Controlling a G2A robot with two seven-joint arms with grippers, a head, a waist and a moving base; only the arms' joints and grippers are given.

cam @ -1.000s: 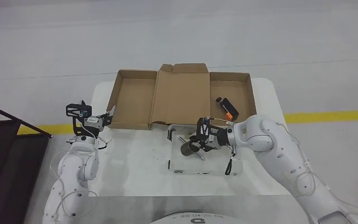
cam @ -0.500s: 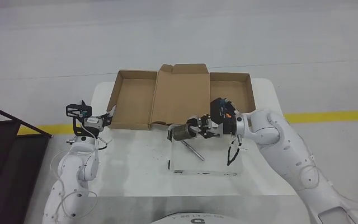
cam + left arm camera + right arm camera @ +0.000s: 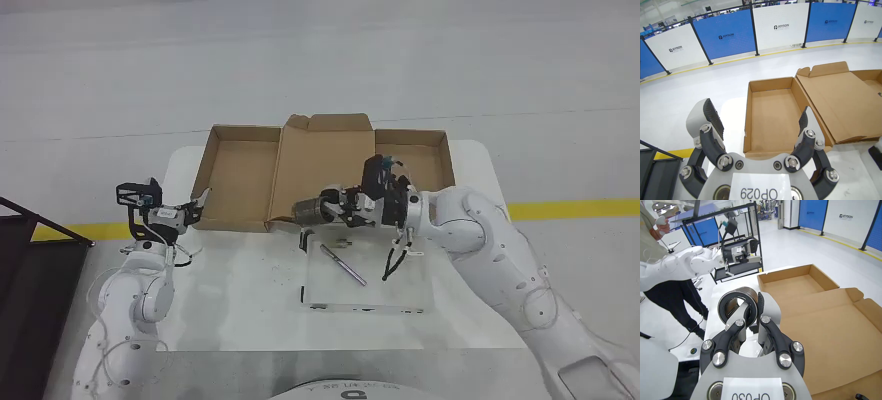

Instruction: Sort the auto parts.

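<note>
My right tool (image 3: 752, 306) is closed on the bearing (image 3: 748, 292), a dark metal ring with a hollow bore. One finger sits inside the bore and the other presses on the outer wall, so the ring's wall is pinched between them. From above, the bearing (image 3: 308, 210) hangs off the bench (image 3: 240, 290), over the near edge of the cardboard box (image 3: 325, 160). It is about where the box's left compartment (image 3: 240, 180) meets the flat middle flap, and the right tool (image 3: 325, 207) is just right of it. The open end of the ring faces left, toward my other arm. The left compartment (image 3: 772, 117) shows only its bare cardboard floor. Near the box, on the bench, lies a shallow clear tray (image 3: 400, 290). A thin metal rod (image 3: 343, 265) lies at a slant in it, well apart from the bearing. My left tool (image 3: 761, 113) is spread wide with nothing between its ribbed pads. It hangs at the left side of the bench (image 3: 197, 203), just beside the left wall of the box and pointed toward the left compartment. I cannot tell whether the bearing touches the box edge or hangs just clear of it.
</note>
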